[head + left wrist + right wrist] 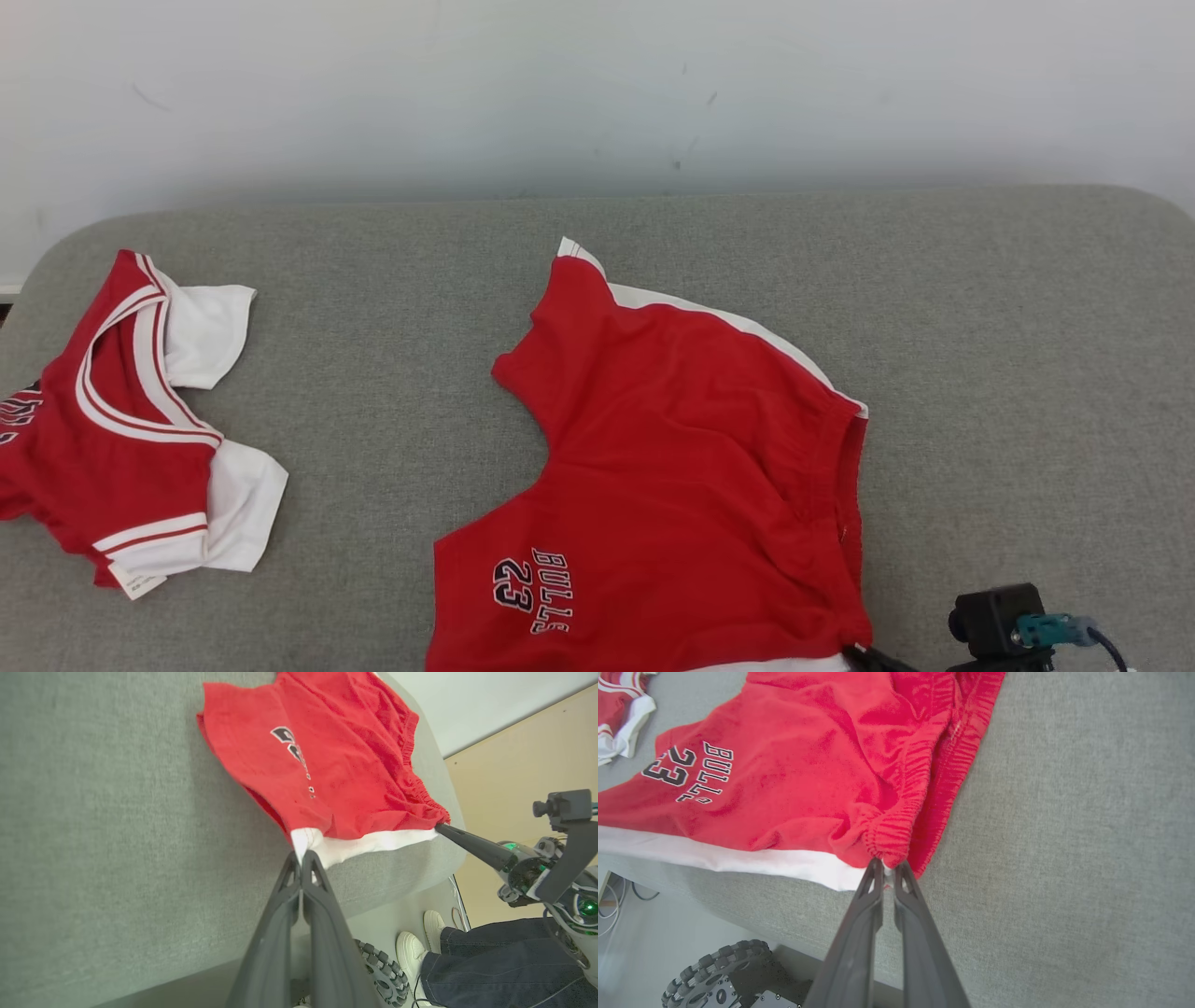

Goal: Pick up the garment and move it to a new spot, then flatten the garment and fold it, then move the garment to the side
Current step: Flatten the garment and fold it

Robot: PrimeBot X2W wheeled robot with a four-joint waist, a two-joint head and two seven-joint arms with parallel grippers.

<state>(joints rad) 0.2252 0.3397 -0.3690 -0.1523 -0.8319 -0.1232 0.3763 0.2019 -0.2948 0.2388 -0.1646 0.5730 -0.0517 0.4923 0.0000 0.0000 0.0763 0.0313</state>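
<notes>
Closest up, shows the left gripper (301, 856) pressed fully shut on the white hem corner of the red knit-cloth basketball shorts (681, 448) with white side stripe and "BULLS 23" print, and the right gripper (887, 865) nipped almost closed on a corner of the gathered elastic waistband. Places the shorts spread mostly flat at the near edge of the grey fabric-covered table (980, 327), centre-right. Suggests light, soft, limp cloth, prone to sagging and wrinkling unless kept taut, best taken at corners and waistband.
</notes>
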